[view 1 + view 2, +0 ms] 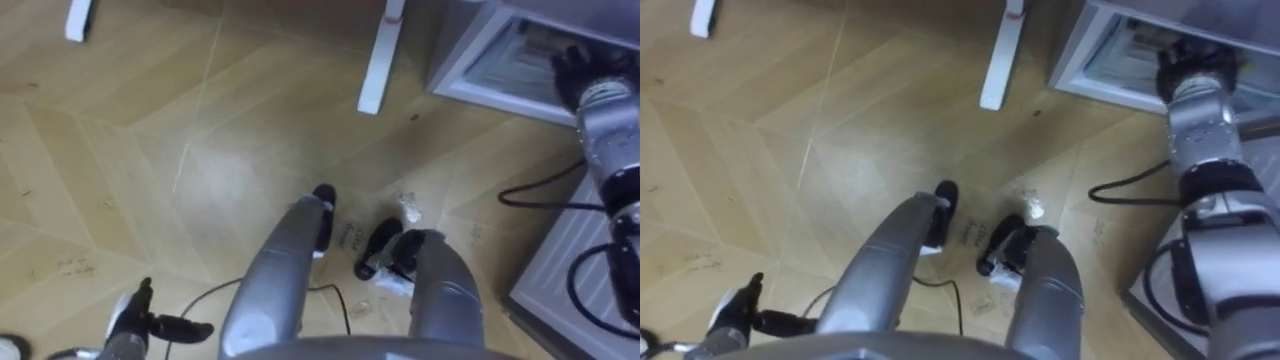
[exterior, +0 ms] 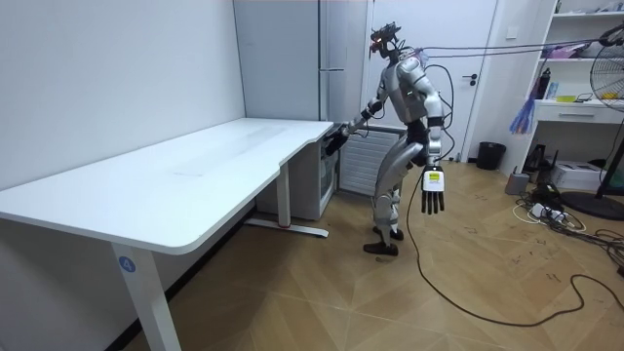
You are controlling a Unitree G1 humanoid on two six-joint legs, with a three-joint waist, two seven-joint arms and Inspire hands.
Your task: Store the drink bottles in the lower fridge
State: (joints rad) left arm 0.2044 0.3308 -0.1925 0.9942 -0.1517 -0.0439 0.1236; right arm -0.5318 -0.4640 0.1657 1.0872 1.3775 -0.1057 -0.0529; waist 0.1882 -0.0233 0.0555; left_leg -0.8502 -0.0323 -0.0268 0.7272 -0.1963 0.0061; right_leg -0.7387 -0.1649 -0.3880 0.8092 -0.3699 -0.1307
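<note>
The low grey fridge (image 1: 478, 62) stands open at the upper right, its pale inside showing. My right hand (image 1: 582, 66) reaches into that opening; its dark fingers merge with the inside, so what they hold is unclear. No drink can be made out. In the room view this right hand (image 2: 338, 137) is stretched toward the low fridge (image 2: 314, 180) under the desk's end. My left hand (image 1: 140, 318) hangs at my side low on the left, fingers straight and holding nothing, and appears as the right-hand one in the room view.
I stand on wood floor facing the fridge. White desk legs (image 1: 381, 60) rise just left of it, under the long white desk (image 2: 195, 166). A grey ribbed panel (image 1: 572, 262) lies at my right. A black cable (image 1: 540, 195) and a crumpled white scrap (image 1: 410, 210) lie on the floor.
</note>
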